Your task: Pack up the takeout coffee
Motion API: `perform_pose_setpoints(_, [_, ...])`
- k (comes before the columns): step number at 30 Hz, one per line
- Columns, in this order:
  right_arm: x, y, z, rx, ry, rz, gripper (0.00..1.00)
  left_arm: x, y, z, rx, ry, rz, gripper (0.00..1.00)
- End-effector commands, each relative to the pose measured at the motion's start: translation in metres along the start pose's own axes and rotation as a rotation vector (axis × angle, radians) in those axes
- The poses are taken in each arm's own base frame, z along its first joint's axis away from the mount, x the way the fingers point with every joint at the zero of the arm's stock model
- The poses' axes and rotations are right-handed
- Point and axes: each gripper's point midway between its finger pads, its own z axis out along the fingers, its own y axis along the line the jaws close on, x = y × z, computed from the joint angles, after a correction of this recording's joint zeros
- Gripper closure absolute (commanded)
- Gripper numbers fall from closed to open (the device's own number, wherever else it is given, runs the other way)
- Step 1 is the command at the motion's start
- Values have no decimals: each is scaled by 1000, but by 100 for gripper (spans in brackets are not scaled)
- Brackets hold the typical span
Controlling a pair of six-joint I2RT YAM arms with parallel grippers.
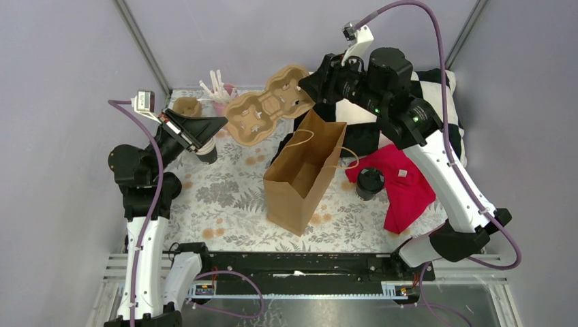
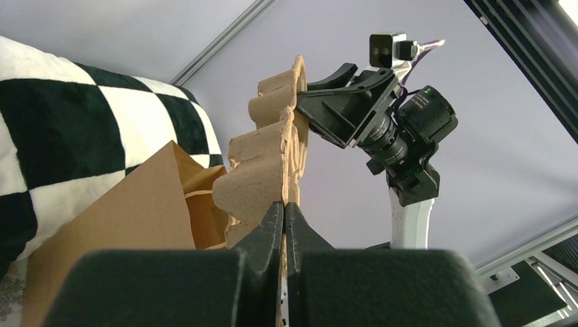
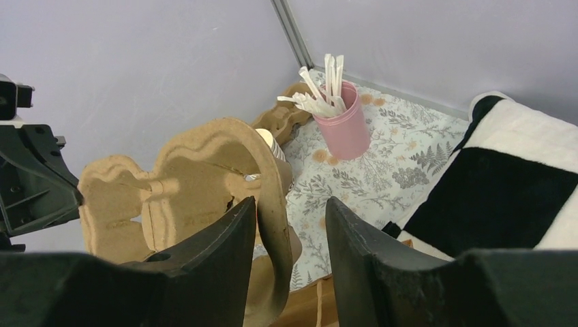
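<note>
The takeout coffee (image 1: 370, 182), a small black cup with a black lid, stands at the edge of a red cloth (image 1: 403, 187) right of the open brown paper bag (image 1: 303, 170); neither gripper is near it. Both grippers are at a brown pulp cup carrier (image 1: 269, 102) held in the air behind the bag. My left gripper (image 1: 208, 128) is shut on the carrier's left edge (image 2: 269, 157), its tips (image 2: 284, 204) pinching the rim. My right gripper (image 1: 308, 87) is open at the carrier's right end, with the rim (image 3: 272, 197) between its fingers (image 3: 290, 204), close to the left finger.
A pink cup of white paper-wrapped sticks and a second pulp carrier (image 1: 187, 105) stand at the back left. A dark lidless cup (image 1: 208, 153) stands under the left gripper. A black-and-white checked cloth (image 1: 429, 95) lies at the back right.
</note>
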Motion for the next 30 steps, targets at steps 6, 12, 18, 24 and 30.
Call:
perform_pose_setpoints(6, [-26, 18, -22, -55, -88, -11, 73, 1, -10, 0, 33, 16, 31, 100])
perform_pose_setpoints(12, [-38, 15, -49, -20, -133, -82, 87, 7, 18, 0, -77, 63, 62, 72])
perform_pose_setpoints(18, [-54, -1, -103, 91, -215, -287, 100, 19, 55, -4, -202, 173, 131, 32])
perform_pose_setpoints(24, [-80, -29, -173, 326, -301, -363, 100, 30, 48, 4, -121, 261, 256, 34])
perform_pose_setpoints(30, [-84, -37, -222, 405, -376, -345, 100, 71, 33, 44, -88, 383, 392, 24])
